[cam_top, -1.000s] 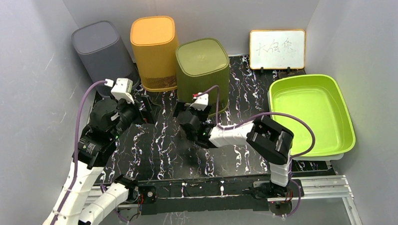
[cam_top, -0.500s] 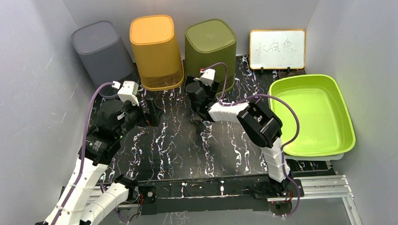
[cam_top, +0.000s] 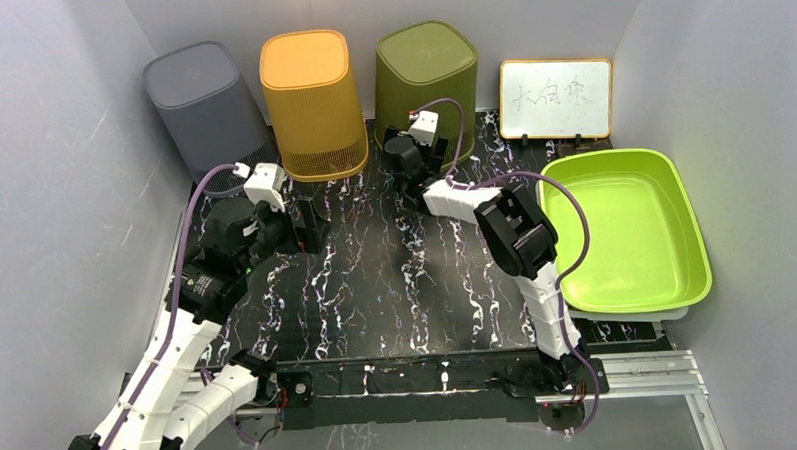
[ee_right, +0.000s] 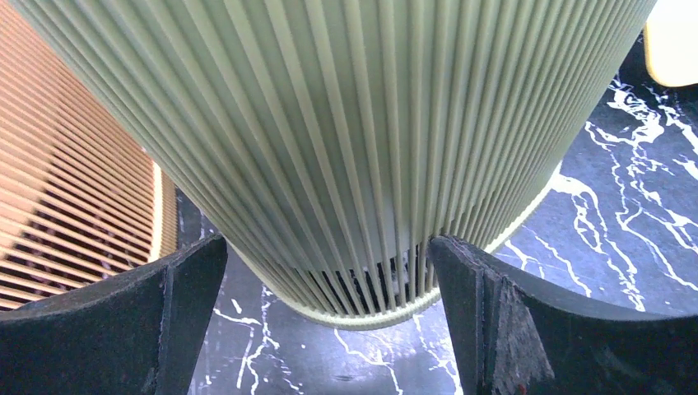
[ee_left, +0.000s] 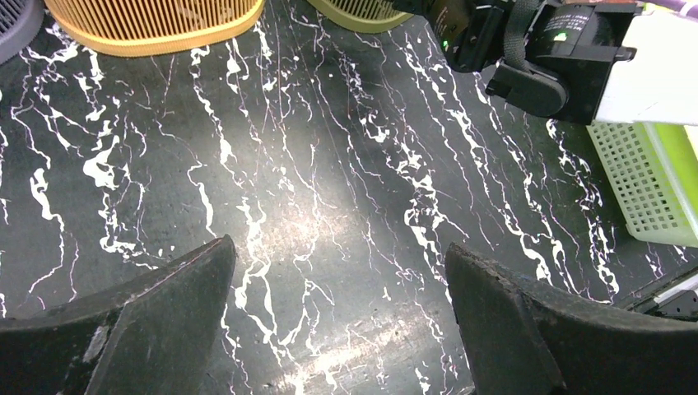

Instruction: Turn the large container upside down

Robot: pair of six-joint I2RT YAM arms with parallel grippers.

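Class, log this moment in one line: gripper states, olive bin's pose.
olive bin: bottom-up, beside orange bin | left gripper: open, empty | right gripper: open, by olive bin's rim

olive bin (cam_top: 424, 69) inverted at back, R gripper (cam_top: 407, 155) by base

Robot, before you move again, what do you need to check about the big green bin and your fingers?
1. Olive bin is upside down with its closed bottom on top: ok.
2. Its rim sits flat on the table: the near edge looks down in the right wrist view, but the far side is hidden, so cannot tell.
3. Right gripper is open and not squeezing the bin: ok.
4. Left gripper is open and holds nothing: ok.
5. There is a gap between the olive bin and the orange bin: ok.
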